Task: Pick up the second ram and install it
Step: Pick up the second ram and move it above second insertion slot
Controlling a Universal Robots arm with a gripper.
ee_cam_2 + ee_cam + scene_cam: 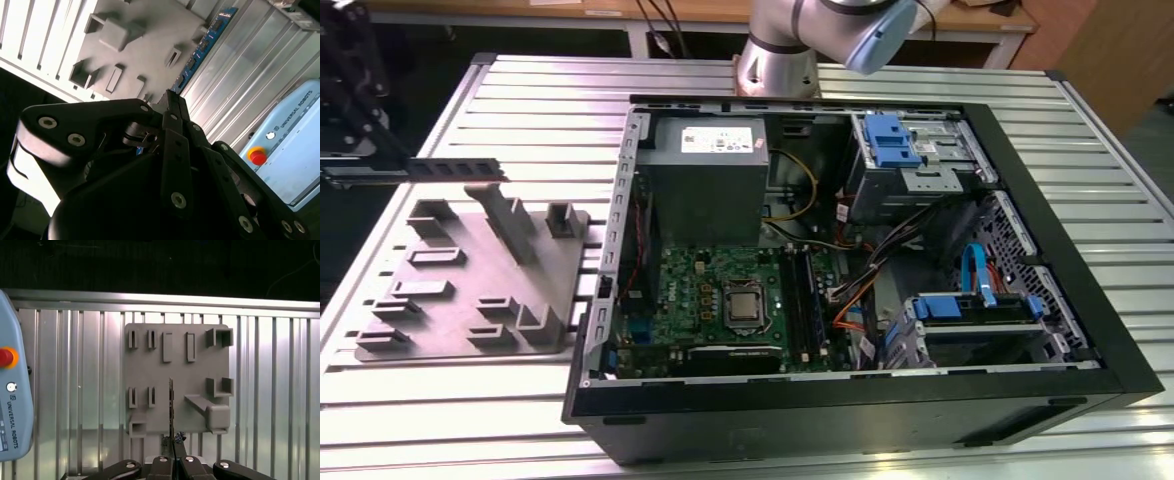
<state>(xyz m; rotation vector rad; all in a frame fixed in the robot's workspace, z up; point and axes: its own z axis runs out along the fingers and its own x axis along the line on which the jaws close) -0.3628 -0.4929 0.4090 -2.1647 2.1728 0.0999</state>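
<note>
The gripper [403, 172] is pinching shut on one end of the second ram [456, 168]; the stick is jutting straight out from its fingertips above the fixture tray's [454, 292] far edge, long axis pointing toward the open computer case [854, 395].

Blue second ram [206, 42], grey tray [180, 372], green motherboard [694, 290]

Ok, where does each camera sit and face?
Exterior view: off the arm, looking down on the computer case and arm.
First wrist view: on the arm, faces down at the grey tray; gripper shows, shut on the second ram.
Second wrist view: slants past the gripper's links at the tray.
All three share tray and ram.
</note>
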